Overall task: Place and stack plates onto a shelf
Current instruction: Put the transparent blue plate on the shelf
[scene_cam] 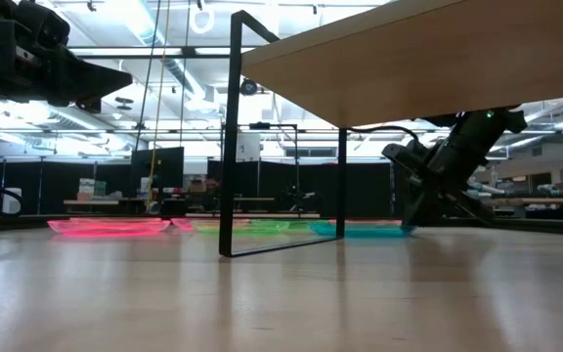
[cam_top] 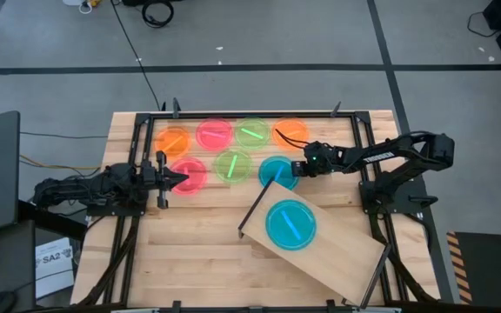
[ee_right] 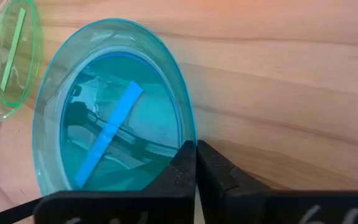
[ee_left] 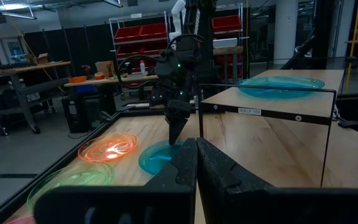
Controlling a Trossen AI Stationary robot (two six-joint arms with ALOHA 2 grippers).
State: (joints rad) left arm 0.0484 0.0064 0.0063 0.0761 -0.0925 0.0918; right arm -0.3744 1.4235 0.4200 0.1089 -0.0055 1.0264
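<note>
Blue plate (ee_right: 114, 118) sat right at the right gripper (ee_right: 196, 163), rim touching the fingertips, fingers pressed together on that near rim; whether the rim was truly pinched, cannot tell. Lay flat on the plank tabletop (cam_top: 198, 252), just beside the upper corner of the shelf (cam_top: 337, 252). Second blue plate (cam_top: 290, 223) rested on the shelf board, to one side of that gripper. Green plate (ee_right: 8, 56) lay just past the blue one, farther out from the fingertips. Beyond it, another green plate (cam_top: 252, 132), two pink plates (cam_top: 215, 134) and two orange ones (cam_top: 173, 141), spread in two rows. Left gripper (cam_top: 179, 180) hovered over the edge of the nearer pink plate (cam_top: 190, 174), fingers pressed together, holding nothing.
</note>
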